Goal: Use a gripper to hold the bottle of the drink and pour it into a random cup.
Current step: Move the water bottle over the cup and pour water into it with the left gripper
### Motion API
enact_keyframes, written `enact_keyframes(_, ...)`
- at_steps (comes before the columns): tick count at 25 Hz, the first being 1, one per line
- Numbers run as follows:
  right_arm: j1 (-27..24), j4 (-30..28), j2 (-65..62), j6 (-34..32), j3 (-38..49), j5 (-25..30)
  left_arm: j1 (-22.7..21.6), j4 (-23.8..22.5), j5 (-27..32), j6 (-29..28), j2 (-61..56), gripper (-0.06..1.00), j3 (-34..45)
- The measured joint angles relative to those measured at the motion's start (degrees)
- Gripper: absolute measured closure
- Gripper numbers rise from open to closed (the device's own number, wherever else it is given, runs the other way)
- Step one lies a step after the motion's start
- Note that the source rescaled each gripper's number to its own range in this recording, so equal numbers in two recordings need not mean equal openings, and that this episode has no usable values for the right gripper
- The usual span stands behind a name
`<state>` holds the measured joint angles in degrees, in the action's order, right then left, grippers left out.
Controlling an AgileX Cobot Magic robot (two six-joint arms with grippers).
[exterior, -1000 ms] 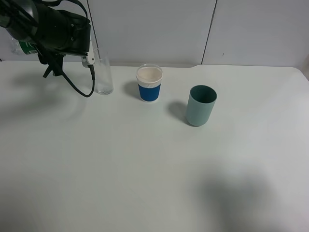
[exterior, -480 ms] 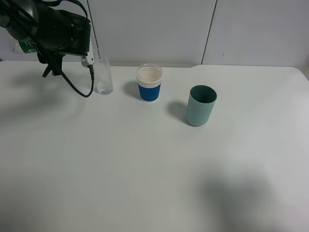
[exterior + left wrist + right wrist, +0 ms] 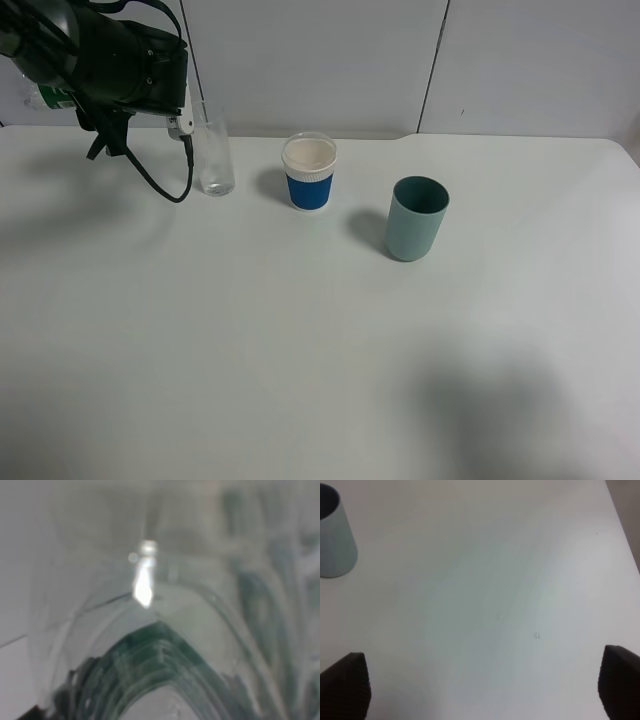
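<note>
My left gripper, black with a white bracket, hangs at the far left back of the table and is shut on the bottle of the drink. Only the bottle's clear end and green label stick out behind the arm. In the left wrist view the bottle fills the picture as a blur of clear plastic and dark green label. The cup, a tall clear glass, stands just right of the gripper's bracket. My right gripper is open above bare table, with its black fingertips far apart.
A white paper cup with a blue sleeve stands right of the glass. A teal plastic cup stands further right and nearer the front, and it also shows in the right wrist view. A black cable loops down beside the glass.
</note>
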<state>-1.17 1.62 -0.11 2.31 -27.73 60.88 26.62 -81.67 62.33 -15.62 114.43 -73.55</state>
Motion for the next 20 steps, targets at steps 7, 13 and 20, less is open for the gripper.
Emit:
enact_keyframes(7, 0.0, 0.0, 0.0, 0.0, 0.0, 0.0, 0.0, -0.1, 0.1, 1.2, 0.0, 0.94, 0.0)
enact_keyframes(13, 0.0, 0.0, 0.0, 0.0, 0.0, 0.0, 0.0, -0.2, 0.1, 1.3, 0.0, 0.94, 0.0)
enact_keyframes(20, 0.0, 0.0, 0.0, 0.0, 0.0, 0.0, 0.0, -0.2, 0.1, 1.6, 0.0, 0.94, 0.0)
